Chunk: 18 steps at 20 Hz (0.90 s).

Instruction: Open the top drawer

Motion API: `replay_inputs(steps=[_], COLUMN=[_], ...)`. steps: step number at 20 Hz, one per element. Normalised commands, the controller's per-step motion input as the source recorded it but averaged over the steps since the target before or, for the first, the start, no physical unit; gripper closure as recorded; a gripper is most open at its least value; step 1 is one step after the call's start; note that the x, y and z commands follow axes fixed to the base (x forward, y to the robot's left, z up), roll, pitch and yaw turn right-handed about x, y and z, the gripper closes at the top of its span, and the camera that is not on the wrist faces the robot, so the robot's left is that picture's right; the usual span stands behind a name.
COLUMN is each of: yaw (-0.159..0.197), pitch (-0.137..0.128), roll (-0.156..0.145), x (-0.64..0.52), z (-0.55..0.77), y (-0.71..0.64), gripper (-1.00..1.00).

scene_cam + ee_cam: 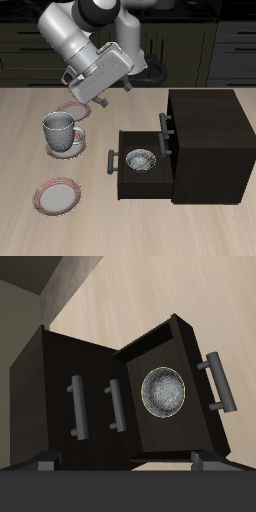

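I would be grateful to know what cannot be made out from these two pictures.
- Inside of the top drawer: hidden in both views by its own shut front.
- Claw: in the wrist view the picture's edge cuts off all but the tips of its fingers; in the exterior view they show below the hand. It is plainly open, though.
- Plate behind the mug: in the exterior view, partly covered by the arm.
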Motion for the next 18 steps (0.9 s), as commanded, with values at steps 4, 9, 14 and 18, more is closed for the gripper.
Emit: replay_inputs(steps=[4, 9, 14, 18], yaw=[-0.038, -0.008, -0.003, -0.004], pitch=[-0.019, 0.003, 0.006, 0.002], roll=[0.022, 0.017, 0.023, 0.000], x=[0.05, 0.08, 0.01, 0.02], z=[-0.05, -0.10, -0.09, -0.05], y=[0.13, 0.18, 0.15, 0.11], gripper=[-1.00, -1.00, -1.00, -1.00])
